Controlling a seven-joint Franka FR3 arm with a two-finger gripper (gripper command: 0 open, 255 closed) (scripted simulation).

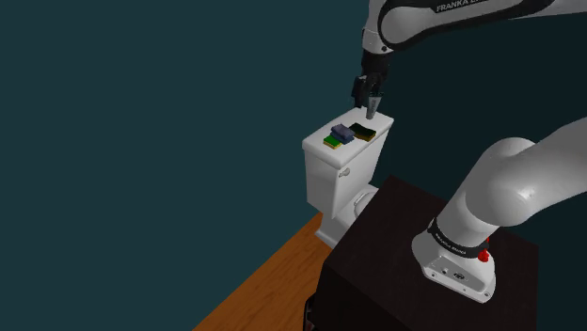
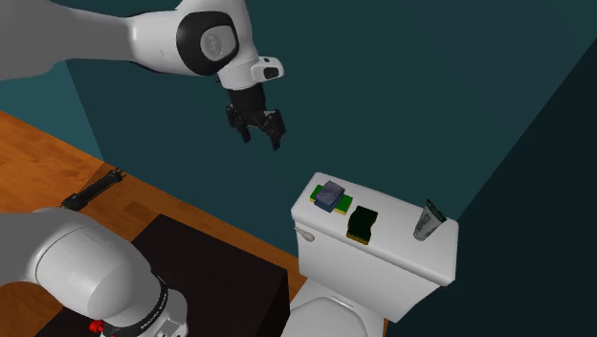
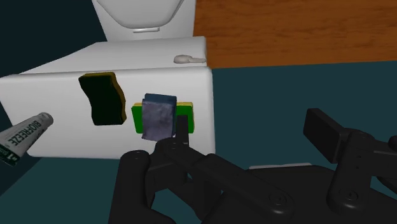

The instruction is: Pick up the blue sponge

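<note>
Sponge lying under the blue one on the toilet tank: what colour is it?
The lower sponge is bright green, clearest in the wrist view.

white rounded arm (image 1: 508, 179) with dark joints (image 2: 211, 42), franka lettering (image 1: 466, 7), a red button (image 1: 483, 255) and black gripper (image 2: 260, 137).

The arm (image 1: 442, 14) bears "FRANKA" lettering, and the tube (image 3: 25, 135) reads "BIOFREEZE" along its side.

This is a home bathroom. A white toilet (image 1: 329, 179) stands against a dark teal wall (image 1: 141, 113), toward 5 o'clock in the second exterior view. Its tank has a flush lever (image 3: 189, 59), and a squeeze tube (image 2: 428, 222) stands on the lid. A wooden floor (image 1: 268, 282) lies beneath.
</note>
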